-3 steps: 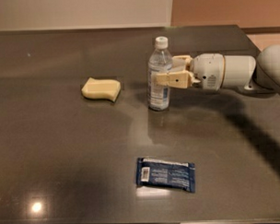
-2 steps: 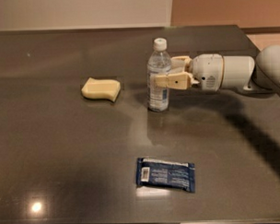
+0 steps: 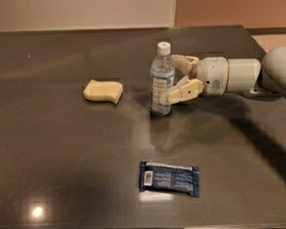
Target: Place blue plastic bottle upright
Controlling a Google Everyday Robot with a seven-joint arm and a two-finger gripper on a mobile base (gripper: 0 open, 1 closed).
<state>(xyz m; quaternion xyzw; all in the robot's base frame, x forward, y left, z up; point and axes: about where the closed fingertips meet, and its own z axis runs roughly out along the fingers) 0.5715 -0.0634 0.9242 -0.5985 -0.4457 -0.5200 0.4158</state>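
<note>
The blue plastic bottle (image 3: 161, 82) is a small clear bottle with a white cap and a pale label. It stands upright on the dark table (image 3: 64, 147), just right of centre. My gripper (image 3: 173, 78) reaches in from the right at the height of the bottle's label. Its tan fingers (image 3: 184, 91) are spread, one in front of the bottle's right side and one behind it, and they look slightly apart from the bottle. The white wrist and arm (image 3: 236, 75) extend off to the right edge.
A yellow sponge (image 3: 103, 90) lies to the left of the bottle. A flat dark-blue snack wrapper (image 3: 168, 178) lies near the table's front edge. The table's far edge meets a pale wall.
The gripper's fingers have spread wider and drawn slightly to the right, off the bottle. The bottle stays upright in the same place.
</note>
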